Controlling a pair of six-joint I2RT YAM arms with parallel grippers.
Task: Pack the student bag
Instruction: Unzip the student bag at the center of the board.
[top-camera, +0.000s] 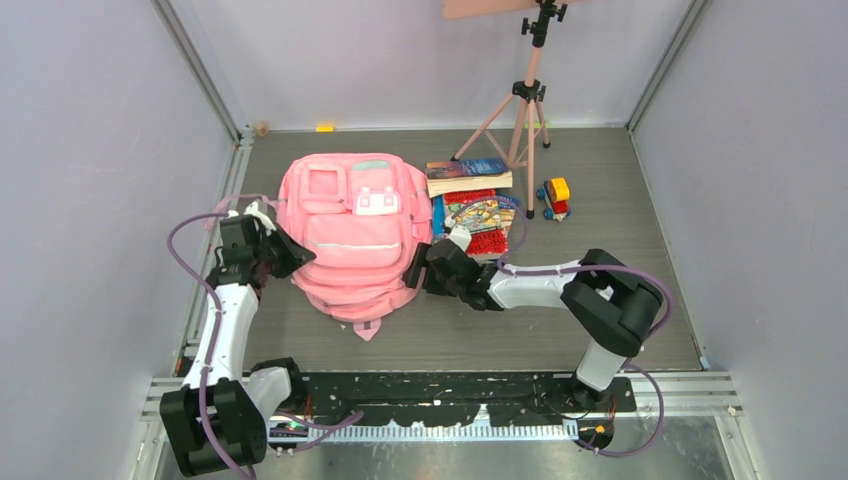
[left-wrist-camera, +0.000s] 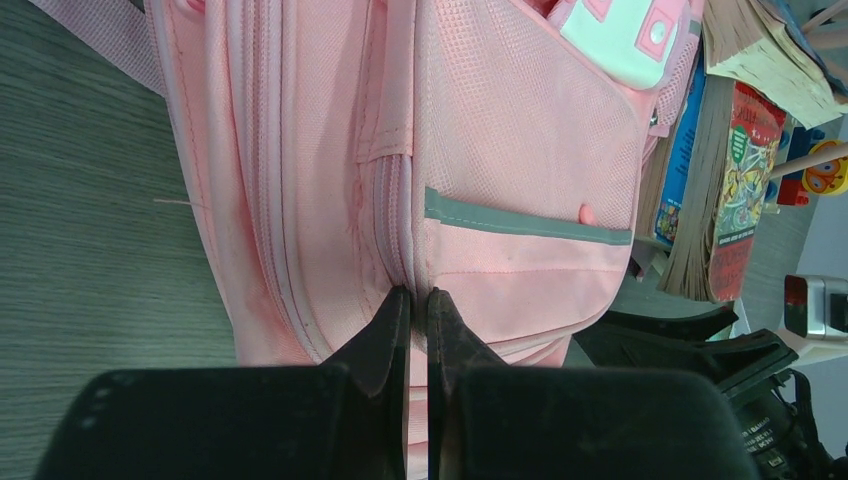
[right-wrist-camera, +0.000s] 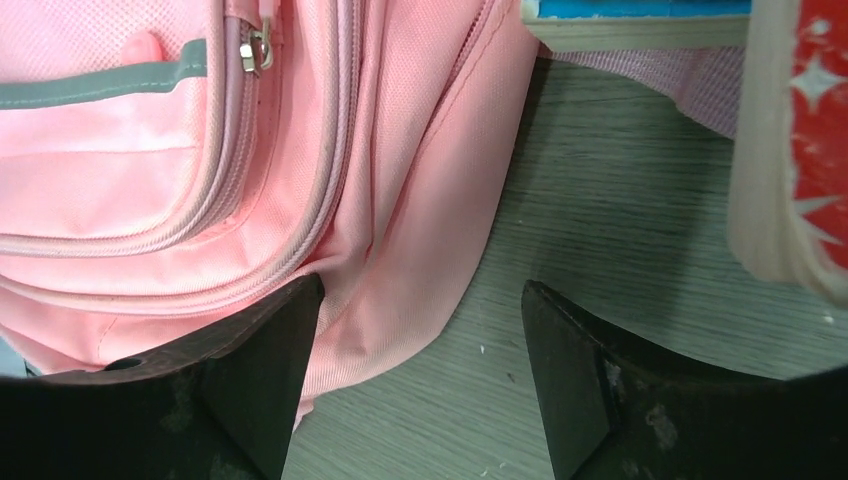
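Note:
The pink student bag (top-camera: 355, 235) lies flat on the table with its front pockets and white patch facing up. My left gripper (top-camera: 290, 255) is at the bag's left side. In the left wrist view the gripper (left-wrist-camera: 418, 295) is shut on a seam of the bag (left-wrist-camera: 500, 150) beside the front pocket zip. My right gripper (top-camera: 415, 270) is at the bag's lower right edge. In the right wrist view it (right-wrist-camera: 420, 290) is open and empty, its left finger over the bag's fabric (right-wrist-camera: 150, 180) and its right finger over bare table. A metal zip pull (right-wrist-camera: 255, 50) shows above.
A stack of books (top-camera: 478, 212) and a thick book (top-camera: 468, 176) lie right of the bag. A toy truck (top-camera: 555, 197) stands further right. A tripod (top-camera: 525, 100) stands at the back. The books also show in the left wrist view (left-wrist-camera: 735, 170).

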